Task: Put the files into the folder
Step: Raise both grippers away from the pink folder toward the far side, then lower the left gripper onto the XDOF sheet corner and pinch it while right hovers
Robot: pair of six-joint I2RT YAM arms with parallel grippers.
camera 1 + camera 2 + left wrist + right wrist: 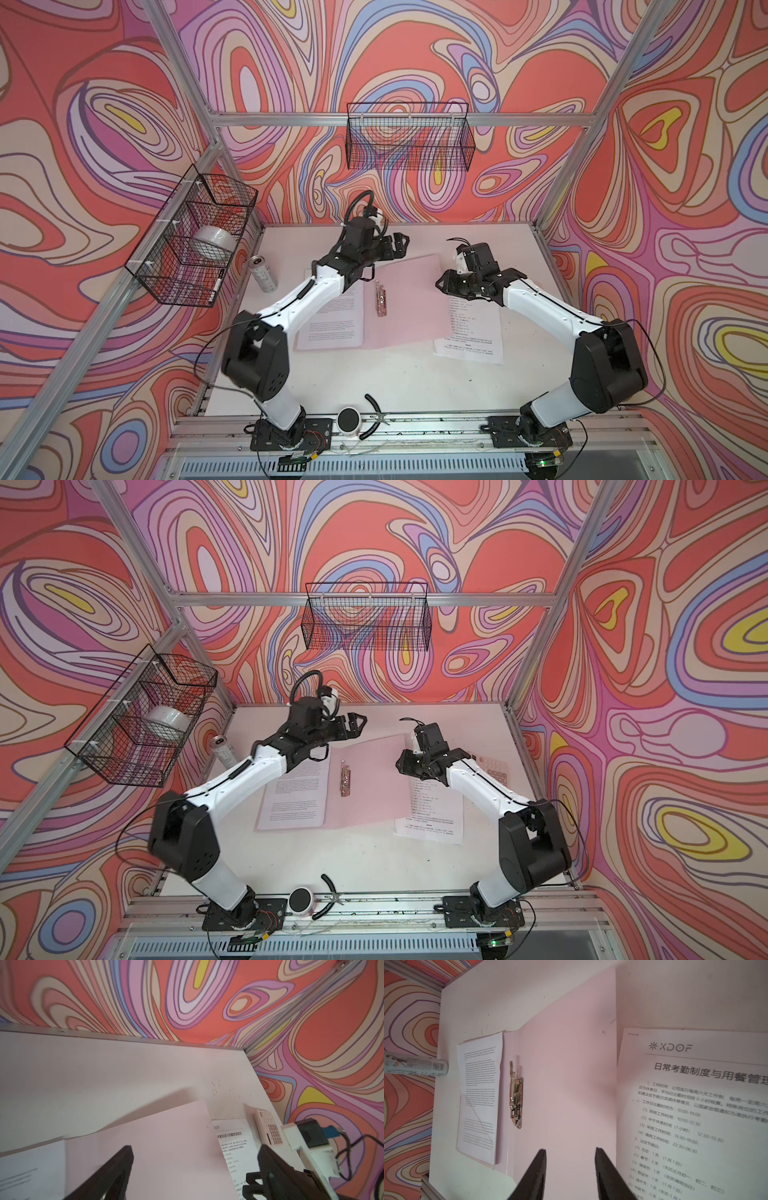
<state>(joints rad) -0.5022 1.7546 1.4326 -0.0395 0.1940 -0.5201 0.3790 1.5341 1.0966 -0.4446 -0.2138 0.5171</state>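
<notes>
The left arm (307,299) and right arm (540,303) share 1 build: glossy white link shells between bulky matte black joint housings, a thin black cable running along each forearm. Each rises from a black base plate (322,428) trailing red and yellow wires. The right wrist carries a white camera bracket (297,1140) with a blue connector, and the right gripper (570,1149) has 2 black tapered fingers (533,1174).

A drink can (262,274) is stood at the left edge of the table (374,374); a white roll (212,242) is held in a wire basket (174,286) on the left frame; a second basket (409,139) is hung behind; a keypad card (494,769) is laid at the right.
</notes>
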